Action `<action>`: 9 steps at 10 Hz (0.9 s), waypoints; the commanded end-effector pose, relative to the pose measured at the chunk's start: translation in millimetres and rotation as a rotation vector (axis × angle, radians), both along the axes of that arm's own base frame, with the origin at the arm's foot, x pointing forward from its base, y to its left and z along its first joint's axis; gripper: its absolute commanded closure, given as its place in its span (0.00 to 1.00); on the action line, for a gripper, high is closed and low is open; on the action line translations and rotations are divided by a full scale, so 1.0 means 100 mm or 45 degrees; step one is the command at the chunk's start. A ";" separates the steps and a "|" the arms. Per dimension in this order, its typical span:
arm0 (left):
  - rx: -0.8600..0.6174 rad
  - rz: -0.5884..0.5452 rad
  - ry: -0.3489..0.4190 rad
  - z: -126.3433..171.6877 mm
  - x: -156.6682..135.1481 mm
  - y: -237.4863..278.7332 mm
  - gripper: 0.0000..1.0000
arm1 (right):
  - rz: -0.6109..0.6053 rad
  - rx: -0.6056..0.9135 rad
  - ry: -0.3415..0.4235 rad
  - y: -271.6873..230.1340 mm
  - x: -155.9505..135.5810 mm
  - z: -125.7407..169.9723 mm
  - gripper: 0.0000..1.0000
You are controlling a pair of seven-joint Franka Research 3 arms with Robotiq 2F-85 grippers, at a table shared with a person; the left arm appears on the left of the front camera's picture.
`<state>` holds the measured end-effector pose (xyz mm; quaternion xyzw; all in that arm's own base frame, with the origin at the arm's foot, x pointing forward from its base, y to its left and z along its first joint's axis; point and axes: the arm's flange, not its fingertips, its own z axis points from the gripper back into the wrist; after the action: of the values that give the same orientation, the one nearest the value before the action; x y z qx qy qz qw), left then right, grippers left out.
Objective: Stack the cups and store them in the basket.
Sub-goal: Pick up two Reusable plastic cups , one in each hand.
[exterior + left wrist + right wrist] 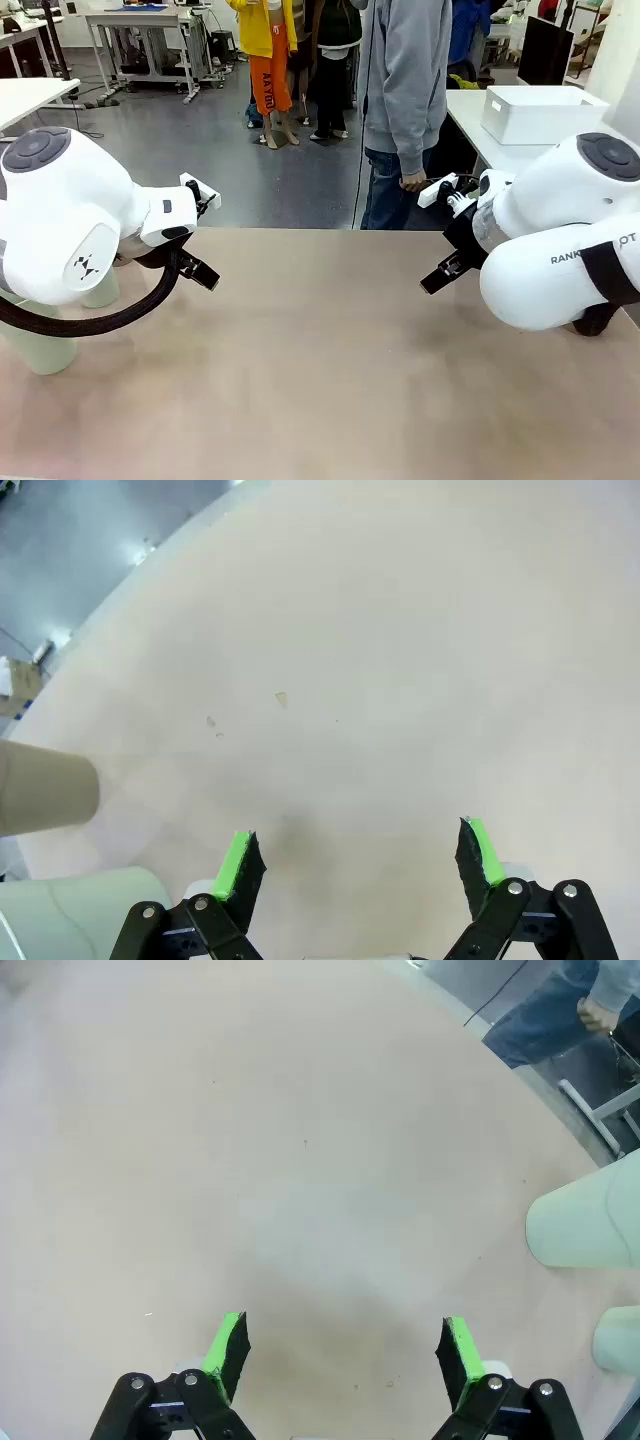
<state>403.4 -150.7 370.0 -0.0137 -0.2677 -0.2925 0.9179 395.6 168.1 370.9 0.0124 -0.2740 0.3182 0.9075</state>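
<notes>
Tan table [320,350] spreads below; my left end effector [360,855] and right end effector [345,1345] hang open, cups [40,350] at its left edge.

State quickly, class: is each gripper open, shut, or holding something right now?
Left gripper: open, holding nothing.
Right gripper: open, holding nothing.

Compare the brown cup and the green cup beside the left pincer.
Colour: the brown cup is tan, the green cup pale mint. Place: the green cup sits closer to the left pincer, the brown cup farther out. Both are plain, matte, on the table and apart from the open pincer.
</notes>
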 end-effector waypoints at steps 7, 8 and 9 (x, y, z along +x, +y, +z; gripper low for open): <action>0.000 0.000 0.000 0.00 0.00 0.00 0.00 | 0.000 0.000 0.000 0.00 0.00 0.00 0.00; 0.000 0.000 0.000 0.00 0.00 0.00 0.00 | 0.000 0.000 0.000 0.00 0.00 0.00 0.00; 0.000 0.000 0.000 0.00 0.00 0.00 0.00 | 0.000 0.000 0.000 0.00 0.00 0.00 0.00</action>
<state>403.5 -150.7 370.0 -0.0137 -0.2677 -0.2924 0.9180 395.6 168.2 370.8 0.0121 -0.2740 0.3187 0.9073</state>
